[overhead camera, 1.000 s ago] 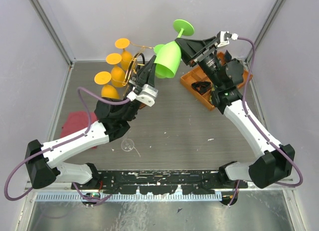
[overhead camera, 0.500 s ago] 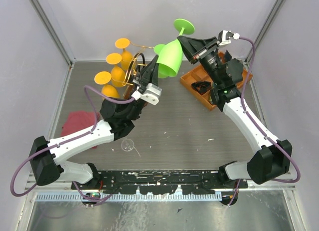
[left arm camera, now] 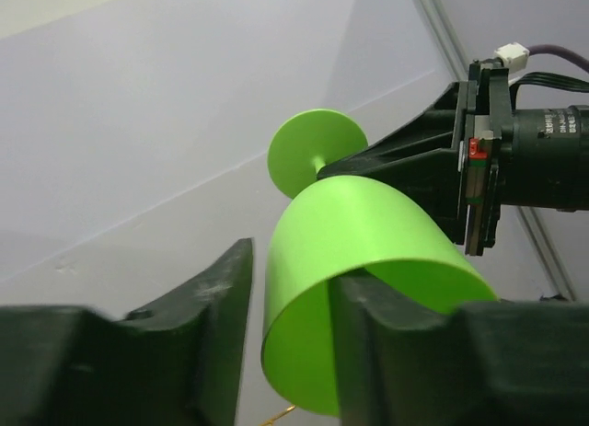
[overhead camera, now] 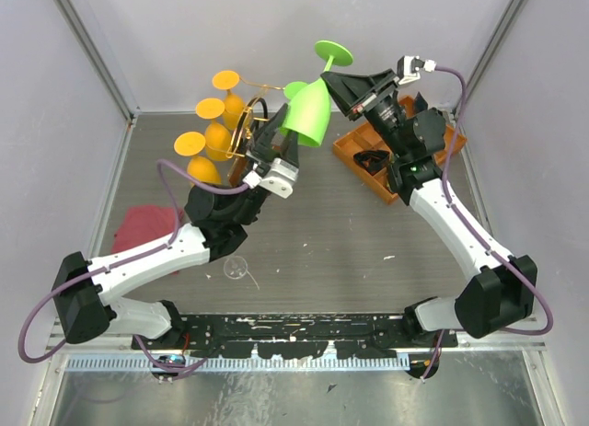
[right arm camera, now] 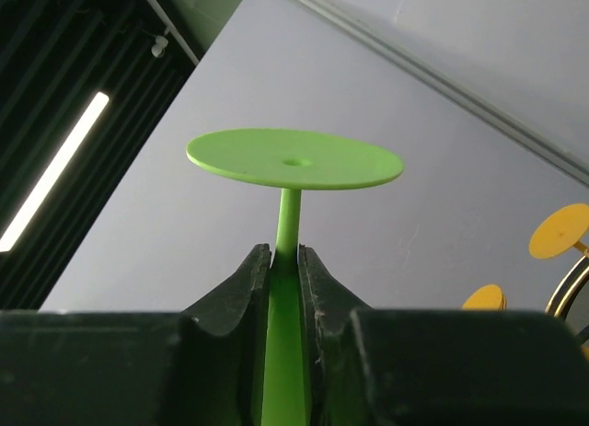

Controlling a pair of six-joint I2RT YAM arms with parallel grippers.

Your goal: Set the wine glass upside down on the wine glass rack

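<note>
A green wine glass (overhead camera: 308,113) hangs upside down in the air, its foot (overhead camera: 333,51) uppermost. My right gripper (overhead camera: 339,80) is shut on its stem (right arm camera: 289,214), just under the foot (right arm camera: 294,159). My left gripper (overhead camera: 276,139) is open at the bowl's rim. One finger (left arm camera: 386,325) reaches inside the bowl (left arm camera: 359,224). The other finger (left arm camera: 216,306) stands outside, a small gap away from the wall. The wine glass rack (overhead camera: 262,88), thin gold wire, stands just left of the glass. Three orange glasses (overhead camera: 210,109) hang on it upside down.
An orange compartment tray (overhead camera: 368,155) lies under the right arm at the back right. A red cloth (overhead camera: 138,225) lies at the left and a small clear object (overhead camera: 236,268) near the front. Orange glass feet (right arm camera: 560,231) show at the right wrist view's edge.
My right gripper closed on the stem. My left gripper, earlier shut on the bowl's rim, has opened. The glass has shifted slightly left and keeps about the same tilt.
</note>
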